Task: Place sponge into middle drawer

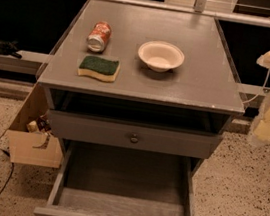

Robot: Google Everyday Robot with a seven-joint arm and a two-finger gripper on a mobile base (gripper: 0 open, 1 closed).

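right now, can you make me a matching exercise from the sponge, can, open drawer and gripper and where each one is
1 sponge
2 can
3 open drawer
4 gripper

a at the right edge, off the cabinet
b pulled out low in front
c on its side, back left
d flat, green face up, front left

Pairs: 1-d, 2-c, 3-b, 4-a

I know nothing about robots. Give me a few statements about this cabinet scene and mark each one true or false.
1. The rectangular green-and-yellow sponge lies on the grey wooden cabinet top. True.
2. The orange soda can stands upright. False: it lies on its side.
3. The pulled-out grey wooden drawer box holds the sponge. False: its floor is bare.
4. The round white bowl sits apart from the sponge. True.
5. The robot's pale claw grips the sponge. False: it hangs beyond the cabinet's side, at the picture's right edge.
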